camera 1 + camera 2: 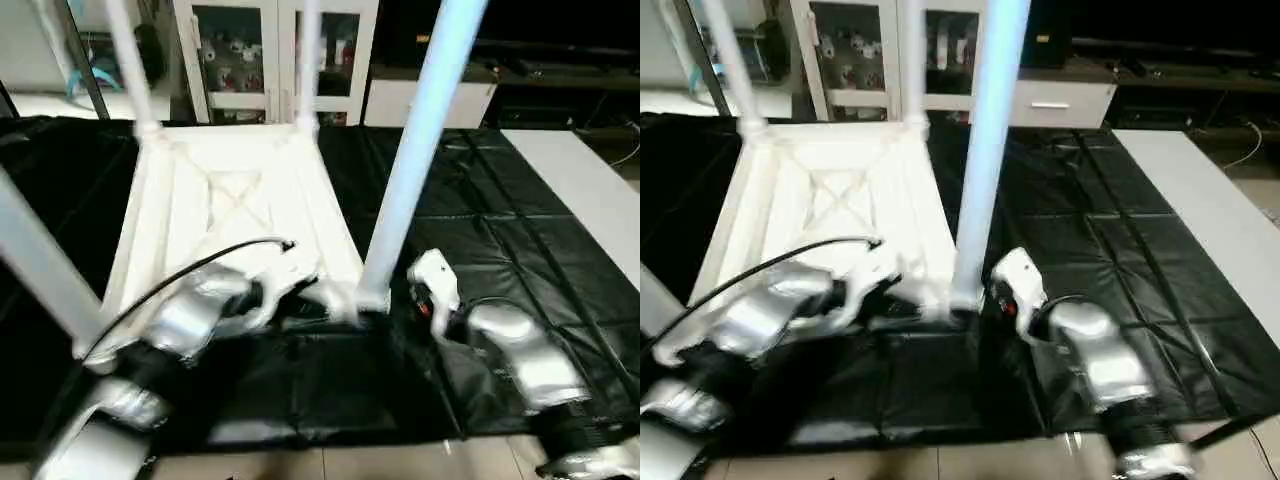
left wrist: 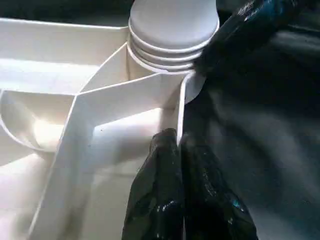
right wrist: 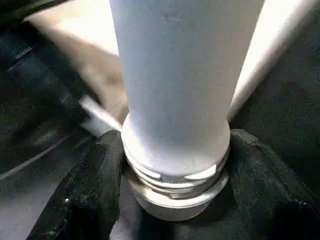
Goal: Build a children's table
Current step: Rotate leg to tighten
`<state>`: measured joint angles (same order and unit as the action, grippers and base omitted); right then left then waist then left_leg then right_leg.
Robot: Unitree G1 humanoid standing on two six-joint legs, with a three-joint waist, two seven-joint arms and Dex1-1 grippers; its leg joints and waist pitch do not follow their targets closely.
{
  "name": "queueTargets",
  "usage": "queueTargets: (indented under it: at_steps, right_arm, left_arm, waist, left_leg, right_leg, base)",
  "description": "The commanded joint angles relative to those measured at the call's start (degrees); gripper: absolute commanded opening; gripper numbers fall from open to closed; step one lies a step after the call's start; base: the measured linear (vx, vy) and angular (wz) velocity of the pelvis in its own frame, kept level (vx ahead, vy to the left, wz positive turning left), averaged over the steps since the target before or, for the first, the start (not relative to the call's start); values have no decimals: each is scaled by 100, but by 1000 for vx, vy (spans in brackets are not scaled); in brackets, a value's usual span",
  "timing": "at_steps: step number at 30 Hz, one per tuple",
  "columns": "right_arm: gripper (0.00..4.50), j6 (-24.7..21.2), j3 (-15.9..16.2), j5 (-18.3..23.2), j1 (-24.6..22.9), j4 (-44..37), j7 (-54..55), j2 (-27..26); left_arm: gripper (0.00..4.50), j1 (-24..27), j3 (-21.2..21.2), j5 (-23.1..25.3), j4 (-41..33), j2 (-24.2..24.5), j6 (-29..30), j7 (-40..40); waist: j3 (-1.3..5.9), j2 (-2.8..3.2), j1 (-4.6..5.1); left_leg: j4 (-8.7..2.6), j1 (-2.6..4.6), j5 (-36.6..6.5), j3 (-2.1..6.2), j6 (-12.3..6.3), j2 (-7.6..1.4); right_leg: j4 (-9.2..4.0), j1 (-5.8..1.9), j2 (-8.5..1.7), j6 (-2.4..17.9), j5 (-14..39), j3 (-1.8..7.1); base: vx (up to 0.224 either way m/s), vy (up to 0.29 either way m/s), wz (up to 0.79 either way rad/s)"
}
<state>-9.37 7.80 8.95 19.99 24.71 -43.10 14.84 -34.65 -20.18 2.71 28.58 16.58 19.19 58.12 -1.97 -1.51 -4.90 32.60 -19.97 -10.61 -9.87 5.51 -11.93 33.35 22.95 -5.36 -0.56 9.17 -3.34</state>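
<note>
Legs rise from the upturned top (image 1: 230,200) on the bench (image 1: 500,240); the left hand (image 2: 182,195) pinches its rim steady while the right hand (image 3: 175,200) grasps the near-right leg (image 1: 415,150) at its socket.

Black creased cover (image 1: 480,230) stretches over the bench, a bare white strip (image 1: 590,190) showing along its right side; behind it a white glass-door cabinet (image 1: 270,50) and a low white drawer unit (image 1: 425,100)
</note>
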Motion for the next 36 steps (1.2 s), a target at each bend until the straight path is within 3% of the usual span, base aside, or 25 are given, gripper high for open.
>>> queueTargets:
  at_steps: [1,2,3,6,12,15,16,21,23,24,26,29,30,32,35,36]
  right_arm:
    - [272,71,91,-52,117,61,567,-393]
    - [272,87,90,-106,134,106,682,-454]
    - [272,101,67,-240,211,256,1015,-603]
    - [272,82,-93,-412,531,702,1916,-967]
    - [272,180,-382,-938,1122,1504,4190,-1583]
    - [272,480,-251,-1242,1262,1668,4561,-1756]
    - [272,570,-234,-1251,1282,1689,4533,-1796]
    - [272,938,-245,-1123,1050,1288,4138,-1709]
    - [272,986,-297,-1083,895,1060,4124,-1596]
    - [301,986,-341,-1059,832,927,4089,-1469]
    - [306,905,-442,-953,791,807,3956,-1338]
    - [337,629,-562,-741,678,523,3514,-1126]
    - [347,416,-463,-631,567,277,2891,-839]
    - [358,239,-299,-522,471,85,2182,-518]
    - [391,85,-168,-333,382,-90,1434,-187]
    - [398,62,-14,-184,313,-219,732,143]
  left_arm:
    - [0,-43,-111,144,516,-374,134,-695]
    - [0,-79,-89,160,581,-417,134,-795]
    - [0,-164,-47,209,740,-511,96,-1054]
    - [0,-356,9,322,1044,-709,32,-1559]
    - [0,-529,92,580,1402,-957,-219,-2286]
    - [0,-585,125,592,1600,-1033,-354,-2440]
    - [0,-601,131,596,1643,-1041,-379,-2459]
    - [0,-572,131,640,1698,-967,-500,-2398]
    - [0,-520,113,670,1661,-914,-548,-2330]
    - [0,-477,79,679,1602,-857,-548,-2214]
    - [0,-420,28,687,1518,-779,-545,-2051]
    - [0,-312,-84,708,1335,-626,-472,-1763]
    - [0,-210,-197,707,1128,-491,-408,-1465]
    - [0,-89,-303,651,878,-346,-336,-1099]
    - [0,62,-410,581,559,-162,-249,-699]
    - [0,178,-480,506,315,-10,-188,-354]
  waist:
    - [258,-43,13]
    - [237,-18,25]
    - [251,-10,28]
    - [253,-36,89]
    - [254,-50,187]
    - [265,-26,211]
    - [272,-10,213]
    - [320,5,191]
    - [345,-7,180]
    - [350,8,175]
    - [358,8,160]
    - [342,22,138]
    - [329,-10,117]
    - [308,1,93]
    - [276,6,100]
    - [274,-13,93]
  left_leg:
    - [-430,20,-1895,4,27,-69]
    - [-440,6,-1951,11,33,-56]
    - [-434,37,-2033,24,48,-58]
    - [-455,-16,-2050,59,96,-40]
    - [-459,-40,-2019,62,110,-30]
    - [-458,-28,-2059,61,101,-28]
    - [-449,-3,-2079,44,91,-30]
    - [-419,-51,-1448,0,-35,-51]
    - [-377,-51,-1070,-27,-159,-40]
    - [-362,-51,-855,-35,-241,-32]
    - [-341,-49,-665,-51,-356,-28]
    - [-344,-44,-705,-54,-465,-44]
    - [-354,-33,-860,-57,-458,-60]
    - [-365,-29,-1010,-53,-451,-83]
    - [-400,-12,-1391,-49,-325,-94]
    - [-416,5,-1595,-38,-266,-110]
  right_leg:
    - [-471,-198,-250,803,2600,158]
    - [-500,-179,-237,697,2807,148]
    - [-520,-160,-249,633,2946,140]
    - [-532,-173,-256,531,3120,106]
    - [-532,-156,-248,526,2944,103]
    - [-529,-145,-250,506,2869,106]
    - [-531,-117,-241,540,2731,117]
    - [-352,-206,-204,961,1224,153]
    - [-285,-249,-198,1137,624,160]
    - [-253,-267,-194,1228,324,162]
    - [-227,-279,-193,1338,76,166]
    - [-240,-283,-194,1390,127,164]
    - [-261,-284,-196,1382,365,161]
    - [-277,-276,-201,1354,571,166]
    - [-333,-251,-207,1292,1089,166]
    - [-354,-257,-221,1249,1373,161]
  base:
    - [0,0,0]
    - [0,0,0]
    - [0,0,0]
    - [0,0,0]
    - [0,0,0]
    - [0,0,0]
    - [0,0,0]
    - [21,3,1]
    - [58,2,1]
    - [58,-1,0]
    - [0,0,0]
    - [0,0,0]
    - [0,0,0]
    - [0,0,0]
    - [0,0,0]
    - [0,0,0]
